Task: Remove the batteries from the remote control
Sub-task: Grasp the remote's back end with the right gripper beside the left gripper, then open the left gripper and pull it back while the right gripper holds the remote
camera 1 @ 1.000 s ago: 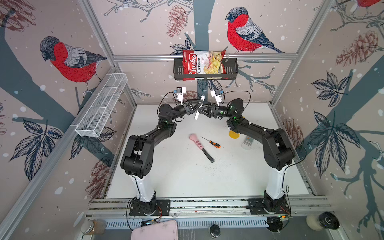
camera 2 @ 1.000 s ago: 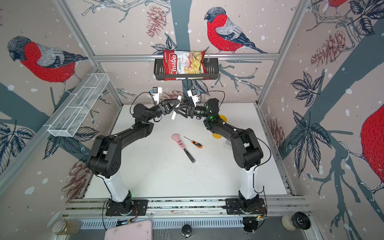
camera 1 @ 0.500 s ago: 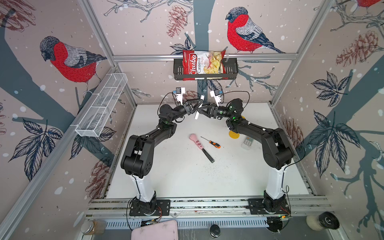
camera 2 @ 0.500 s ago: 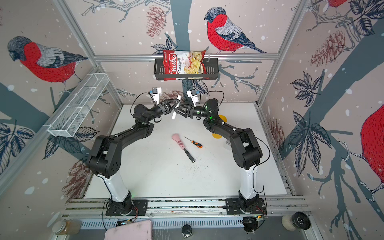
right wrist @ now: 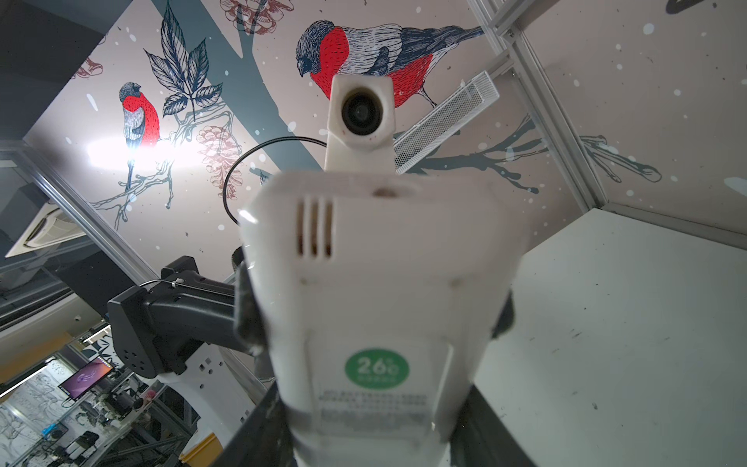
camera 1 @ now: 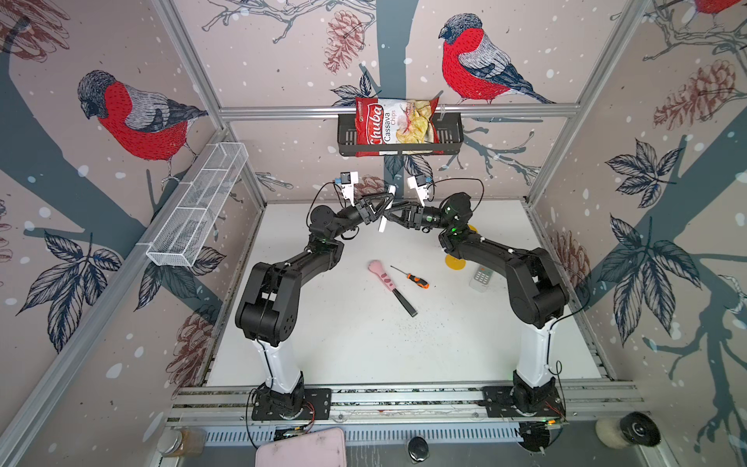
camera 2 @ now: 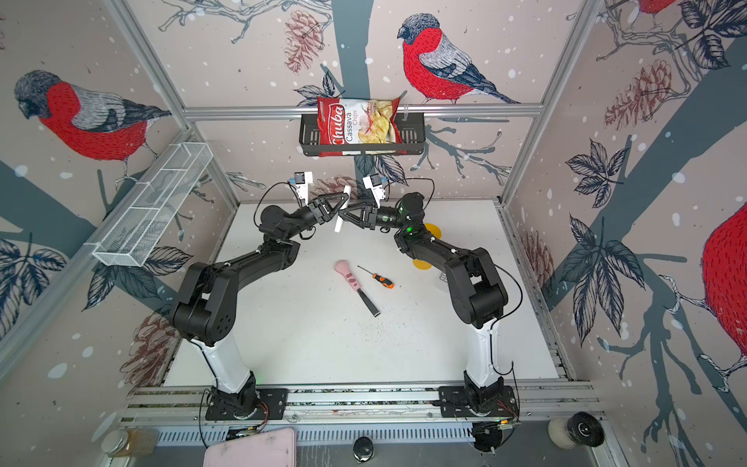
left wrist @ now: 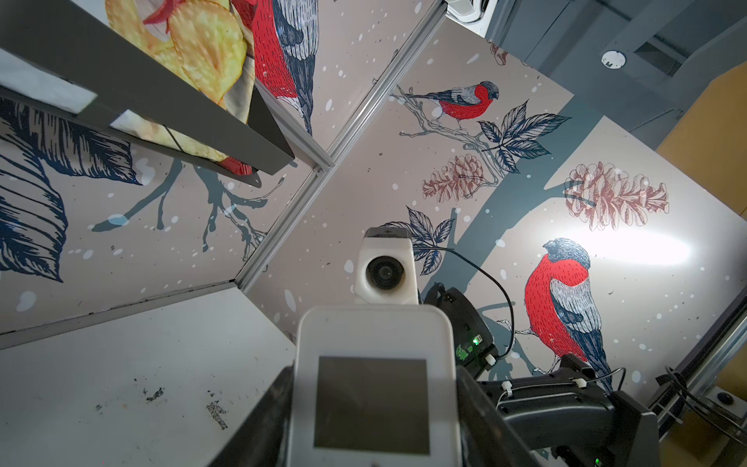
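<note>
A white remote control (camera 1: 383, 220) hangs in the air at the back middle, held between both arms in both top views (camera 2: 338, 220). My left gripper (left wrist: 372, 424) is shut on its sides. The left wrist view shows the remote control (left wrist: 372, 343) face on, with its dark square screen. My right gripper (right wrist: 376, 424) is shut on the same remote from the opposite side. The right wrist view shows the remote's back (right wrist: 376, 263), with vent slots and a green round sticker. The batteries are hidden.
On the white table lie a pink-handled tool (camera 1: 388, 285), an orange-and-black screwdriver (camera 1: 416, 279), a yellow disc (camera 1: 454, 260) and a second small remote (camera 1: 482, 278) by the right arm. A chips bag (camera 1: 398, 125) sits in a black wall basket; a white wire basket (camera 1: 198, 210) hangs on the left wall.
The right gripper's jaws have drawn in onto the remote's sides. Both arms and the remote have hardly moved.
</note>
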Motion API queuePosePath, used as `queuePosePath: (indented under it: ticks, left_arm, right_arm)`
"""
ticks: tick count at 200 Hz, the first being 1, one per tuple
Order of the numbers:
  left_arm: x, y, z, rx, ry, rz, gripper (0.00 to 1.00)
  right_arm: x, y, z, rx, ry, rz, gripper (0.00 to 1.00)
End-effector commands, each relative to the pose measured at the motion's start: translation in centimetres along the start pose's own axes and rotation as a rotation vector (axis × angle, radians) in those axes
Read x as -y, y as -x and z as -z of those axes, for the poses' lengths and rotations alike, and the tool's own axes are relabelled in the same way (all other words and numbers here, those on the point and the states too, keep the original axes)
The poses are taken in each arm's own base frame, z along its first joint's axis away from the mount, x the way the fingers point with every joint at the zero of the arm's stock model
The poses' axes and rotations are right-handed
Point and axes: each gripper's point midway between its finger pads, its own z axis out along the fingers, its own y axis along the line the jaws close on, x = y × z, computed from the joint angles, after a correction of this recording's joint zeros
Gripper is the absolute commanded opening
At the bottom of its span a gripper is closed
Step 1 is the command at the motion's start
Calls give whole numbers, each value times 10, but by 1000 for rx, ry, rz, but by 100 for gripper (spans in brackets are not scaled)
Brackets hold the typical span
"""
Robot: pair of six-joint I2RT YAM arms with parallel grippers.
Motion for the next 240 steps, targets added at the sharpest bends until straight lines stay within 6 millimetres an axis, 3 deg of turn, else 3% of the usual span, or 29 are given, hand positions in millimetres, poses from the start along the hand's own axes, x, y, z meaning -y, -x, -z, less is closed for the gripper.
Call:
queuePosePath:
  ticks: [1,41,85,125,174,196,240]
  left_arm:
    - [12,-7,-1,-34,-59,-46,41]
    - [12,-7,0,-37,-57,-45,42]
    - [10,-8,0,-40,-50,-45,53]
    - [8,-9,2,-34,-52,-38,71]
    - [5,-9,4,-28,-32,-45,83]
    - [2,-3,9,-10,-14,-50,97]
    - [2,15,31,45,53,-78,98]
  right_arm:
    - [-4,12,-2,51,-1,44,38]
    - [-4,11,-2,49,-2,41,31]
    - [-3,9,-1,43,-9,39,26]
    - [-3,4,1,38,-12,34,24]
    - [-1,2,5,37,-18,29,24]
    - [0,0,6,33,-23,23,24]
    - [18,-12,9,-24,-109,12,24]
